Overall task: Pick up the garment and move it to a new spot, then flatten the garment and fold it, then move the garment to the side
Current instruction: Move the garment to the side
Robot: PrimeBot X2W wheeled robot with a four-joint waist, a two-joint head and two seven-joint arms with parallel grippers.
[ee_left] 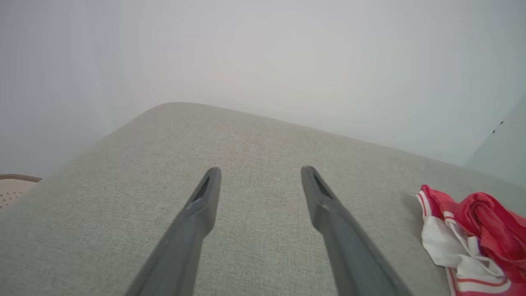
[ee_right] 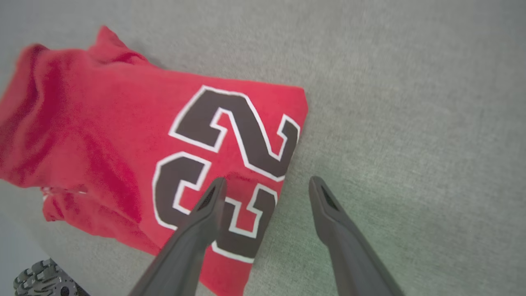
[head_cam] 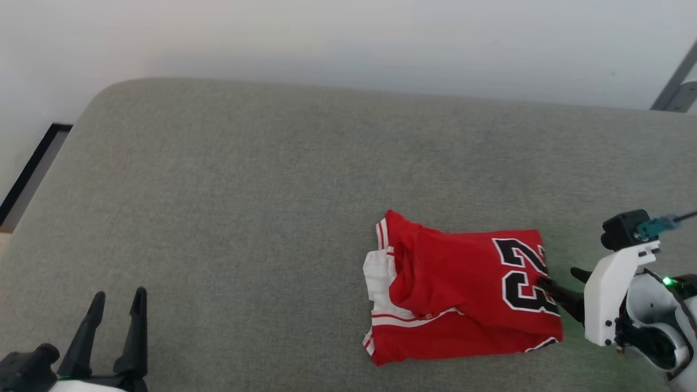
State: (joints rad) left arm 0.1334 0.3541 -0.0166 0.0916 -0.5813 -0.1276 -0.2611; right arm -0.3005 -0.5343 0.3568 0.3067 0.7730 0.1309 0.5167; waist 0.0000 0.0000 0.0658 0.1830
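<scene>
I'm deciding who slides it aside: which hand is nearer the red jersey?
Right. The right hand is at the numbered edge of the jersey, one finger over it; the left hand is far off past its sleeve end.

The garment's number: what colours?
Black, outlined white, on the red garment; clearest in the right wrist view.

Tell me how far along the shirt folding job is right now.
Folding looks done: the garment lies as a compact rectangle on the grey cushion. In hand: the right gripper, fingers open, straddles its numbered edge. Left: gripping it and moving it aside. The left gripper sits open.
</scene>
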